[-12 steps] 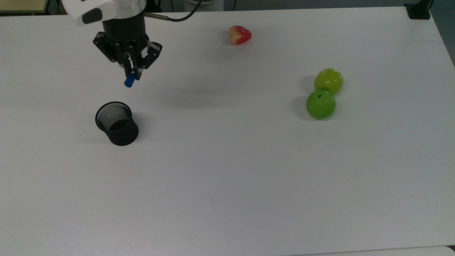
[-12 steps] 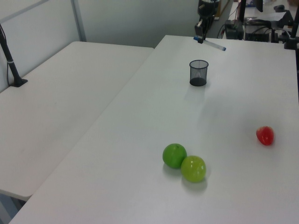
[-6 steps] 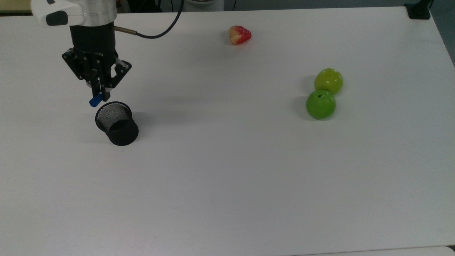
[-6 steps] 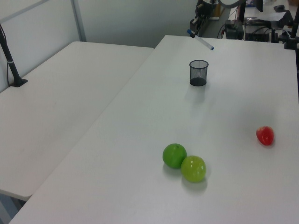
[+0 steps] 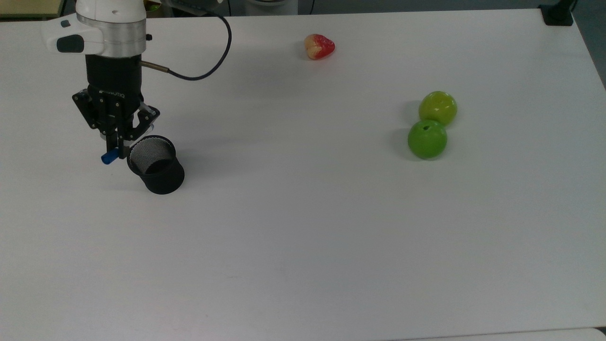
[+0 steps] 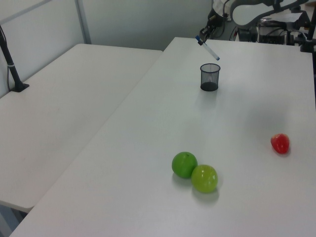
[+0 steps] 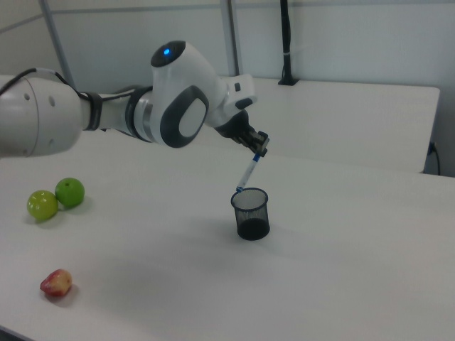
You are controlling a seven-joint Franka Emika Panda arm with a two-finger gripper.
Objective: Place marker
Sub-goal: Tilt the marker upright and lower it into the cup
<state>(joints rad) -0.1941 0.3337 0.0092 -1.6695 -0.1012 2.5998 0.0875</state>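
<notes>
The gripper is pinched tight on the marker near its top end. The marker hangs tilted, its low tip just above the rim of the black mesh cup, midway along the tabletop's left side in the top view. It looks light, stiff and smooth, so it could slip. The arm reaches out with the gripper pointing down.
</notes>
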